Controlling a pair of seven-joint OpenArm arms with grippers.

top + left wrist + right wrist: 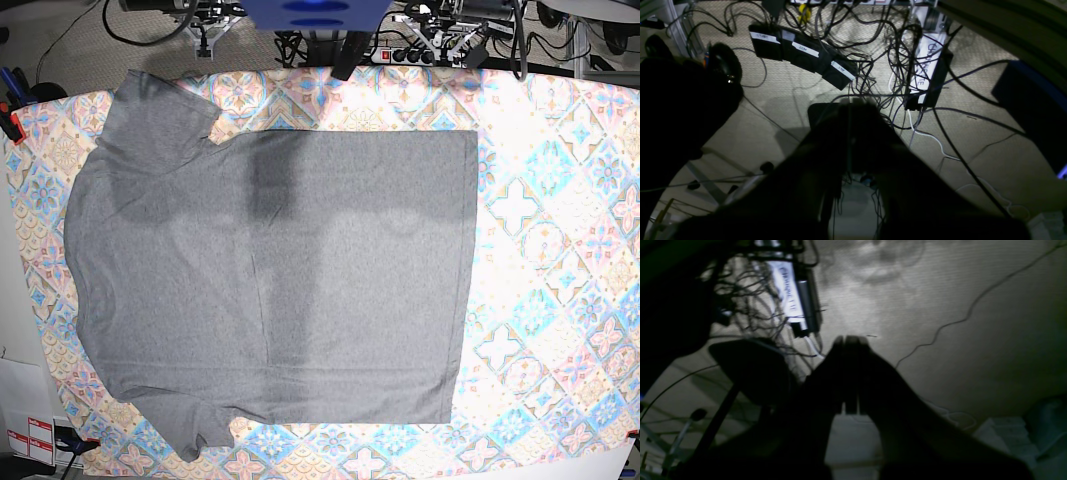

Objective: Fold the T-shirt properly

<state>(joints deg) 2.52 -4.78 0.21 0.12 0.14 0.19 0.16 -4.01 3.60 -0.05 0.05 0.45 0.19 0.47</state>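
Note:
The heather-grey T-shirt (270, 270) lies spread flat on the pastel tile-patterned tablecloth (560, 250), with its collar side to the left, its hem to the right and both sleeves out at the left corners. Both grippers show at the top edge of the base view. In the left wrist view my left gripper (853, 106) is a dark silhouette with its fingers together, held over the floor and holding nothing. In the right wrist view my right gripper (846, 340) is shut and empty, also over the floor. Neither wrist view shows the shirt.
The robot's blue base (320, 12) stands at the table's far edge. A tangle of cables and black power strips (800, 50) lies on the carpet below the grippers. A red clamp (10, 125) sits at the table's left edge.

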